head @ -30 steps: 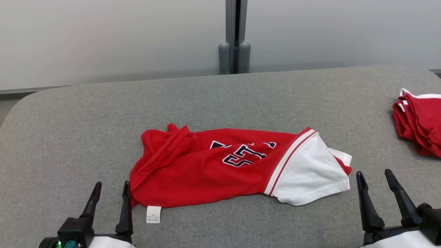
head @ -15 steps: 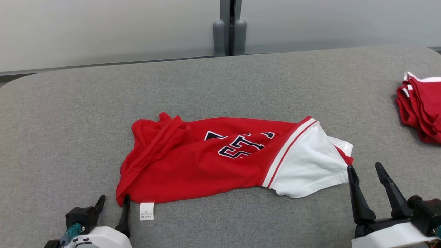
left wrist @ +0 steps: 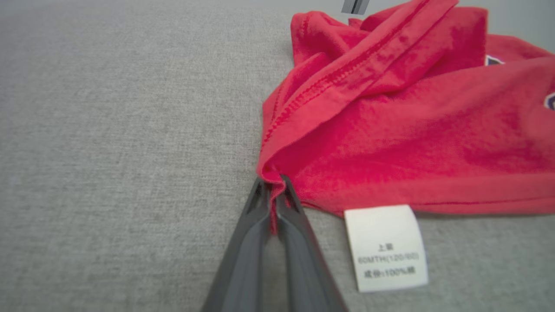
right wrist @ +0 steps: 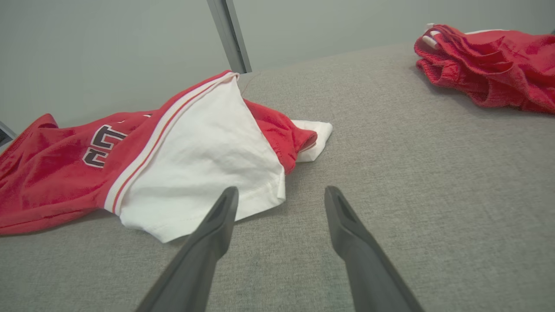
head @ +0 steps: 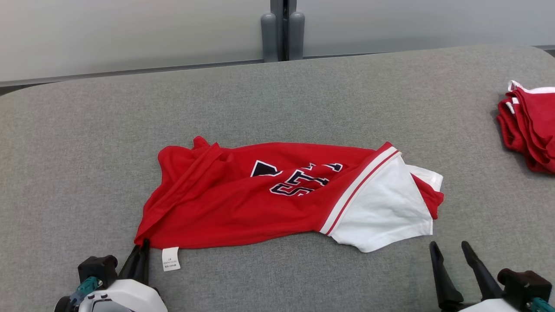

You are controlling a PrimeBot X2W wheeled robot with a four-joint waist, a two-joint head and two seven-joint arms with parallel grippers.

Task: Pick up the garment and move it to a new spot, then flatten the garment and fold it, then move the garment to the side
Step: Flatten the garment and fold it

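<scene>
Left gripper [head: 141, 248] pinched corner of crumpled red-and-white cotton jersey [head: 243, 212] at fingertips, ready for lift; right gripper [head: 448, 245] spread, white sleeve [head: 381, 216] just ahead-left.

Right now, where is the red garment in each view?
Head view: garment mid-table, near left corner pinched by the left hand.
Left wrist view: upper right, corner in that hand's grip.
Right wrist view: left half, white sleeve nearest.
Shared landmark: grey upright behind the table.

Head camera: high, looking down over table [head: 86, 130]. Wrist cameras: low, close behind left pincer [left wrist: 272, 182] and right pincer [right wrist: 281, 190]. All share shirt [head: 243, 208] ahead of pincers.
</scene>
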